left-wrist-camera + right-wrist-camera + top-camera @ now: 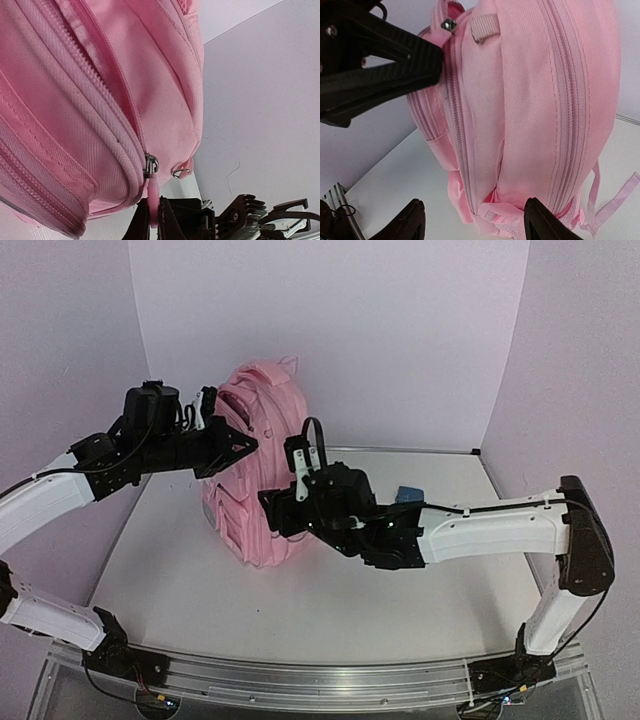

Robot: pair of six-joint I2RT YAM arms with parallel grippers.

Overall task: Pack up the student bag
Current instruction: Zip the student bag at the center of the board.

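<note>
The student bag [262,410], a pink backpack, stands upright at the back left of the table. My left gripper [243,446] reaches its upper side. In the left wrist view this gripper [154,216] is shut on a pink zipper pull [152,196] that hangs from a metal slider [151,165] at the end of a zip. My right gripper [274,507] is low at the bag's right side. In the right wrist view it [475,216] stands open, its fingertips [411,222] wide apart in front of the bag's [530,100] lower seam, holding nothing.
A small blue object [408,494] lies on the white table [330,590] behind the right arm. Lilac walls close in the back and both sides. A small metal ring [182,173] on a pink loop sits beside the slider.
</note>
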